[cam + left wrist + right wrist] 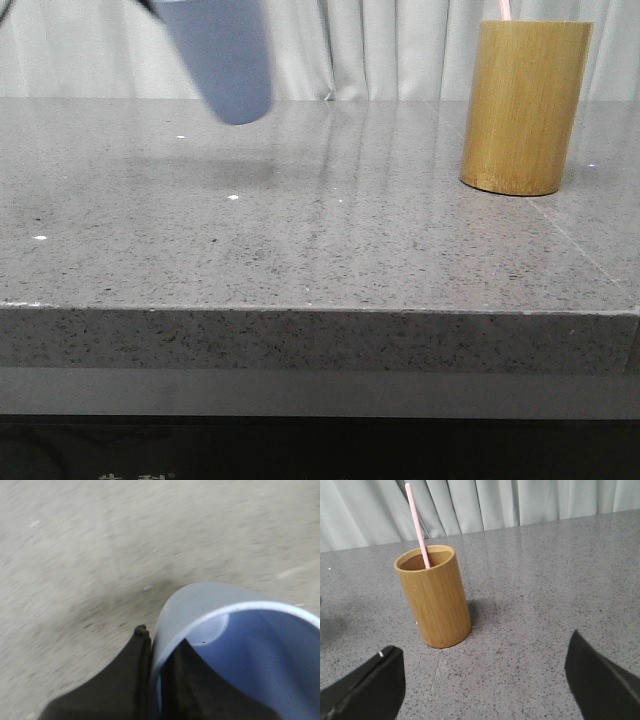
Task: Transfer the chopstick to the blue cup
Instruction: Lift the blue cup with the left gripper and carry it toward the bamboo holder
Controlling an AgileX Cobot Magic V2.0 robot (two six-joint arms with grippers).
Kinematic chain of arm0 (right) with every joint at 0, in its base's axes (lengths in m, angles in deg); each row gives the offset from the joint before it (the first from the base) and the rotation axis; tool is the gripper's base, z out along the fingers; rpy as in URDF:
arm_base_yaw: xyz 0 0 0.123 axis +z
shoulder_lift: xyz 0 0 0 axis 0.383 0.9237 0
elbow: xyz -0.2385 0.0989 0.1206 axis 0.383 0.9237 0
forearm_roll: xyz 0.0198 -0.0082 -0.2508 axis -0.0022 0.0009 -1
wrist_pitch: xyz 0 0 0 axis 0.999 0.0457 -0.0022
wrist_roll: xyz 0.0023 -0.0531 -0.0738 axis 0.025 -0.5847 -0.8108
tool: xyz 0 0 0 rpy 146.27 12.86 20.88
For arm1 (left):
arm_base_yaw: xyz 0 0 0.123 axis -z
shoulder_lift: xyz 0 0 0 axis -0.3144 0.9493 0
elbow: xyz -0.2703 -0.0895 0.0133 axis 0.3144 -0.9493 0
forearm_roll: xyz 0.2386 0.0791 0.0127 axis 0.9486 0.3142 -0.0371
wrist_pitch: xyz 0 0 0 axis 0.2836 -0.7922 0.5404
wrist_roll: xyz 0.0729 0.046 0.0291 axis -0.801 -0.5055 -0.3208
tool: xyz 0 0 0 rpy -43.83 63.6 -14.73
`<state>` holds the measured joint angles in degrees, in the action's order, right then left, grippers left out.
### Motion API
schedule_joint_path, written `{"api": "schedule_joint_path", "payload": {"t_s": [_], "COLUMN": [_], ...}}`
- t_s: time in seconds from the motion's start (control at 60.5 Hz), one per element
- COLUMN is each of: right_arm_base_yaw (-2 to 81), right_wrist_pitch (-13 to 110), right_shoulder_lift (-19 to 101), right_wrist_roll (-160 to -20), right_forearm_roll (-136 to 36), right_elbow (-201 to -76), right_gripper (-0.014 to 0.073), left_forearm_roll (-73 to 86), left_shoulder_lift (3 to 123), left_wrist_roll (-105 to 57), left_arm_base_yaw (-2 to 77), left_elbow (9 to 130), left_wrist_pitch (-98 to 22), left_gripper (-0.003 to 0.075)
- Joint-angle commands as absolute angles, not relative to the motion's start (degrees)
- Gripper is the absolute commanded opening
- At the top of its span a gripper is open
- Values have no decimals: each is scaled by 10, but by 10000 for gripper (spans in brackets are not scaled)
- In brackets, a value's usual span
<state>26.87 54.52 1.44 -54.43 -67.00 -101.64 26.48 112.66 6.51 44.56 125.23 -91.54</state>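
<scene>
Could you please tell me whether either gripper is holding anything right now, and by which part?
The left gripper holds the blue cup by its rim, one finger inside and one outside. The right gripper is open, holding nothing.

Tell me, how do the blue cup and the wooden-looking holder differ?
The blue cup is held tilted above the table by the left claw; the bamboo holder stands upright on it. The cup looks empty; the holder has the pink chopstick in it. Both are open-topped and handleless.

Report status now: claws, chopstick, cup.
Left claw grips light-blue plastic cup, lifted. Right claw open, empty. Pink chopstick in bamboo cylinder.
</scene>
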Motion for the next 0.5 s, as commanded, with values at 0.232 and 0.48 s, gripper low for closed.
{"api": "schedule_joint_path", "payload": {"t_s": [0.232, 0.48], "right_arm_base_yaw": [267, 267], "right_wrist_pitch": [496, 496], "right_shoulder_lift": [22, 22], "right_wrist_roll": [-549, -549], "right_forearm_roll": [-669, -669], "right_elbow": [-1038, -1038], "right_gripper": [655, 655], "left_forearm_roll": [253, 233], "left_shoulder_lift": [1176, 1191], "left_wrist_roll": [69, 69], "left_arm_base_yaw": [541, 547], "left_elbow": [1353, 1371], "left_wrist_pitch": [-874, -873], "left_gripper": [-17, -15]}}
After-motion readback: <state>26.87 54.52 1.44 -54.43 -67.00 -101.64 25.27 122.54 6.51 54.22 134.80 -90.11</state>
